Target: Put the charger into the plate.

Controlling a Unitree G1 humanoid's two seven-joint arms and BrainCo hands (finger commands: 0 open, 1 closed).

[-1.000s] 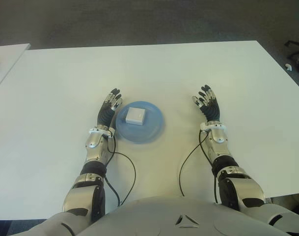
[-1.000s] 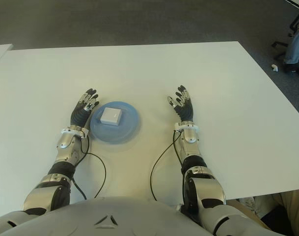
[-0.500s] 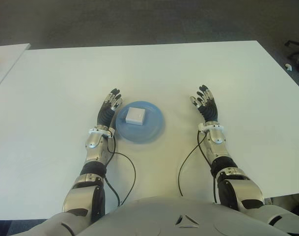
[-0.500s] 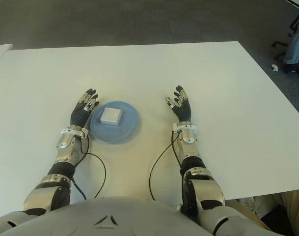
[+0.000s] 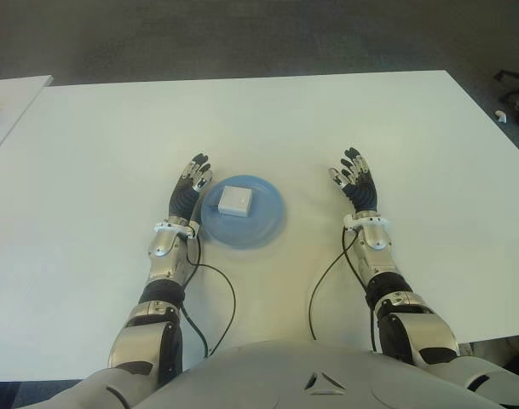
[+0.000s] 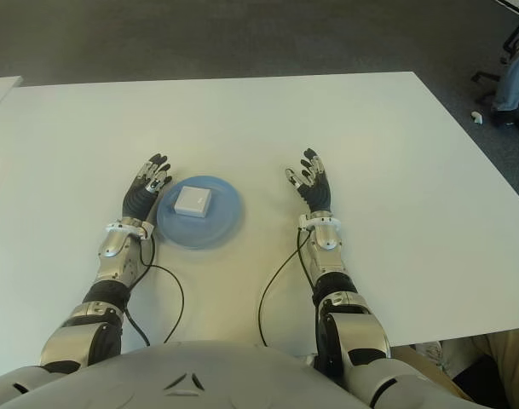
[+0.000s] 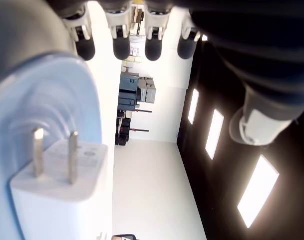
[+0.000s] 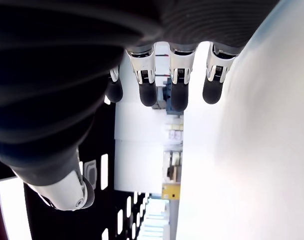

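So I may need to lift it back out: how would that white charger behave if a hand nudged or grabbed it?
The charger looks like a rigid, boxy plastic block, probably light. Lying flat in the blue plate, it should slide rather than roll. Its smooth faces may be slippery, and its two prongs could snag fingers.

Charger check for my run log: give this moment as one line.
charger: in plate | left hand: open, beside plate | right hand: open, holds nothing | task: looks done

One charger (image 5: 237, 199), one plate (image 5: 268, 223) (two hands)
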